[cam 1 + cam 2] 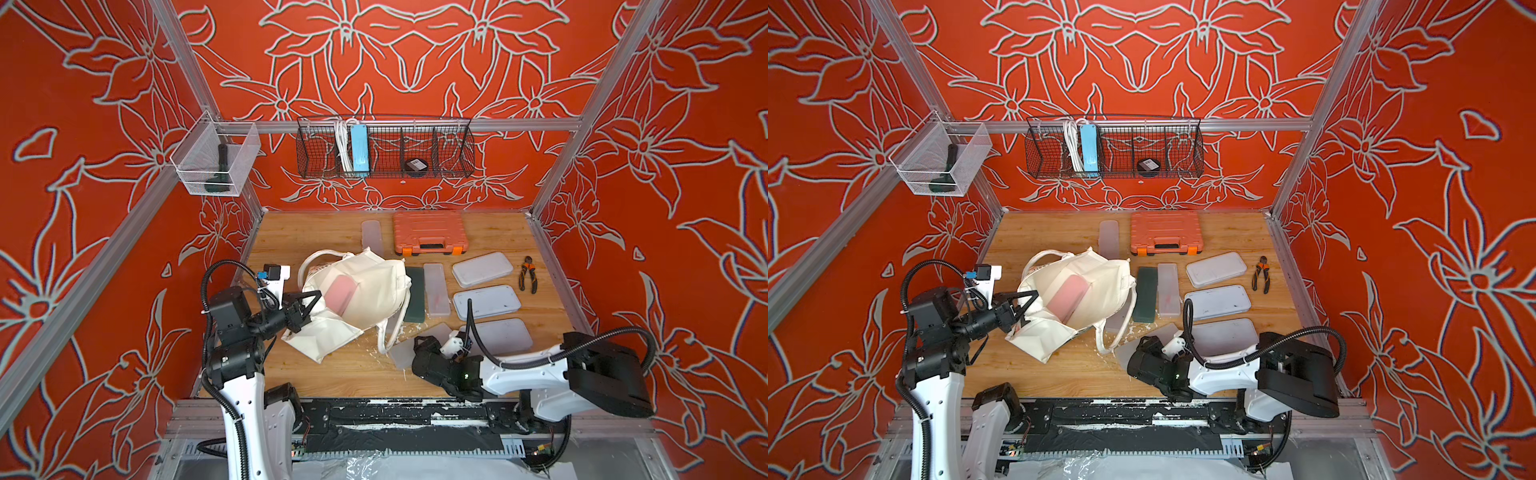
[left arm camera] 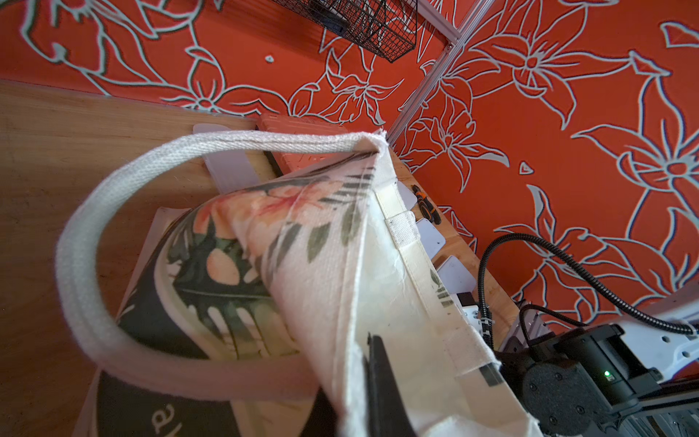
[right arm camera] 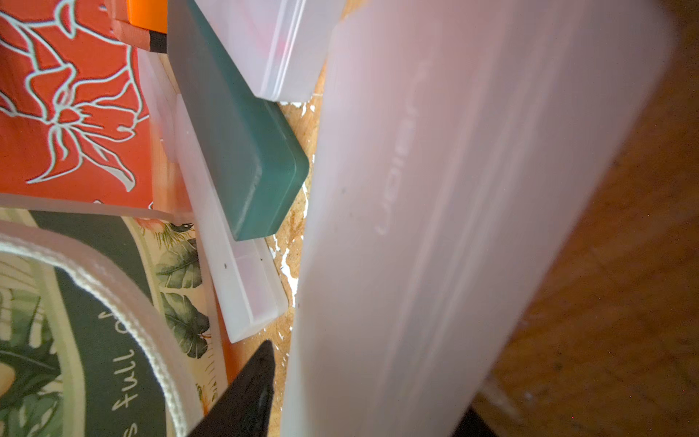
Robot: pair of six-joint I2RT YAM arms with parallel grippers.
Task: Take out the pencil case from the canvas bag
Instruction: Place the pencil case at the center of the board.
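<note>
The cream woven canvas bag (image 1: 374, 286) slumps open at centre-left in both top views, with a smooth pink pencil case (image 1: 340, 293) lying in its mouth. The left gripper (image 1: 305, 309) pinches the bag's cloth rim. At lower centre, the right gripper (image 1: 419, 345) straddles a frosted translucent case (image 3: 454, 208) on the wooden table (image 1: 332, 374); its hold cannot be told.

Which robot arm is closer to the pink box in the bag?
Left. The left end effector pinches the cream canvas bag beside the pink rectangular plastic case. The right end effector sits over a frosted case outside the bag.
</note>
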